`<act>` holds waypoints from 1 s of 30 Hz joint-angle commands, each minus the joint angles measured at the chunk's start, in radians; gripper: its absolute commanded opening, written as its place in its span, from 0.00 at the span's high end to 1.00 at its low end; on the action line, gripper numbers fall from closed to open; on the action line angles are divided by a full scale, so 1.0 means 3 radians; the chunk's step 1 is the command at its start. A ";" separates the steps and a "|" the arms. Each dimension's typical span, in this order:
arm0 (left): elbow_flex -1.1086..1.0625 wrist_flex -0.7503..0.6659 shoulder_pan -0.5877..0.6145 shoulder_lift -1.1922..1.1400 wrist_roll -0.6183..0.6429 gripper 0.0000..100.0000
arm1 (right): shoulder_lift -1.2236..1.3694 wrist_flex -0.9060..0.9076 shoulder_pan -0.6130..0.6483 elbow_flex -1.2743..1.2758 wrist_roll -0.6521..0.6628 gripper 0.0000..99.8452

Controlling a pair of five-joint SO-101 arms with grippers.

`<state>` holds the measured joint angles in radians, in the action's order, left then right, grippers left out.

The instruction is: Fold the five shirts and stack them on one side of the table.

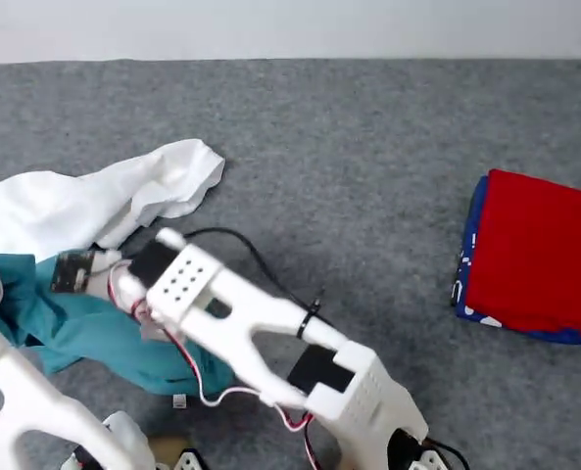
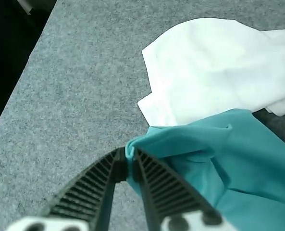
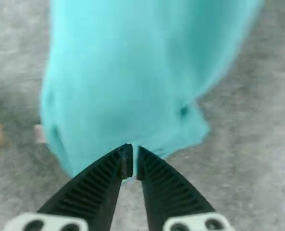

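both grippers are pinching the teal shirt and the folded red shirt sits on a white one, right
No: the folded red shirt sits on a blue shirt, seen in the high view. The left gripper and right gripper do pinch the teal shirt.

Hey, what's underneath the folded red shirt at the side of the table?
A folded blue shirt lies under the red shirt, its edges peeking out along two sides. Anything further beneath is covered.

Left end effector and right end effector sit clamped.
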<state>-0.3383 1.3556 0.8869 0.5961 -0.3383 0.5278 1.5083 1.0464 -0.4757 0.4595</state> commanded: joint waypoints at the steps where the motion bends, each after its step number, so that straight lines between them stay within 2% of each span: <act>1: 0.0023 -0.0077 -0.0010 0.0056 0.0031 1.00 | -0.0038 0.0176 -0.0090 -0.0332 0.0143 0.99; 8: 0.0018 -0.0077 -0.0005 0.0056 0.0026 1.00 | -0.0049 0.0621 0.0100 -0.0368 0.0179 0.96; 12: 0.0013 -0.0077 -0.0005 0.0056 0.0026 1.00 | -0.0059 0.0770 0.0289 -0.0368 -0.0189 0.80; 15: 0.0013 -0.0077 -0.0005 0.0056 0.0026 1.00 | -0.0028 0.0708 0.0381 -0.0368 -0.0235 0.72; 25: 0.0013 -0.0072 -0.0005 0.0056 0.0026 1.00 | 0.0504 0.0187 0.0401 -0.0368 -0.0230 0.73; 27: 0.0013 -0.0072 -0.0005 0.0056 0.0026 1.00 | 0.0596 0.0161 0.0371 -0.0373 -0.0230 0.78; 30: 0.0013 -0.0072 -0.0005 0.0056 0.0026 1.00 | 0.0657 0.0141 0.0274 -0.0373 -0.0205 0.91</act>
<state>-0.3383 1.3556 0.8869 0.5961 -0.3383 0.7319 1.5620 1.1646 -0.5324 0.3982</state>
